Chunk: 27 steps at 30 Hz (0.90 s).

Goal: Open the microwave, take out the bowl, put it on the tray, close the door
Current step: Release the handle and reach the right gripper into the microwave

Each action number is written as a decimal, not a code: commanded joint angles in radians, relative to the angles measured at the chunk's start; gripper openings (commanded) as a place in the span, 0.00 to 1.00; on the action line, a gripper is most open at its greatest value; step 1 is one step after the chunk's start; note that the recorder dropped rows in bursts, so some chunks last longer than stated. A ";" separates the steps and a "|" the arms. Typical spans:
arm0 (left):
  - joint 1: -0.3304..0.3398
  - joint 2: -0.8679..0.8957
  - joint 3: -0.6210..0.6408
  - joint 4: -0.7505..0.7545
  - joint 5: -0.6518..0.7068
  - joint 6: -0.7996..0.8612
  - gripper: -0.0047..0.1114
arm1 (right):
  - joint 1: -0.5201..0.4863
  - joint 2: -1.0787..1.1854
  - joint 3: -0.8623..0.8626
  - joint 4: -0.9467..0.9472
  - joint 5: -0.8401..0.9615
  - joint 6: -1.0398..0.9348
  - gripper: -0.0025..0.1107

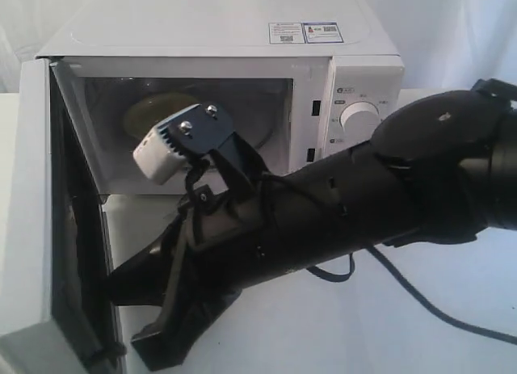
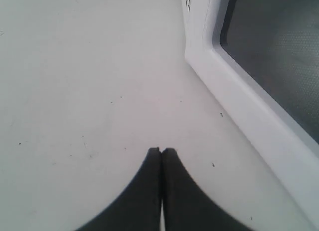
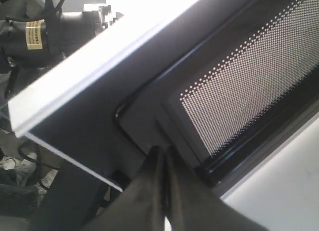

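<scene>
The white microwave stands at the back with its door swung wide open to the left. Inside, the cream-yellow bowl sits in the cavity, partly hidden behind my right wrist camera. My right arm reaches across, and the right gripper is shut and empty, its tips against the inner face of the door just beside the mesh window. My left gripper is shut and empty over the white table, beside the outer face of the door. The tray is out of view.
My right arm's black forearm crosses in front of the microwave opening and control panel; one knob shows above it. A black cable trails over the table at the right. My left arm does not show in the exterior view.
</scene>
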 commanded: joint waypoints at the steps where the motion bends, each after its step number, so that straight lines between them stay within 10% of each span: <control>1: 0.002 -0.004 0.004 -0.004 0.003 0.004 0.04 | 0.073 0.000 0.004 0.019 -0.110 -0.015 0.02; 27: 0.002 -0.004 0.004 -0.004 0.003 0.004 0.04 | 0.111 0.053 -0.075 -0.393 -0.558 0.030 0.02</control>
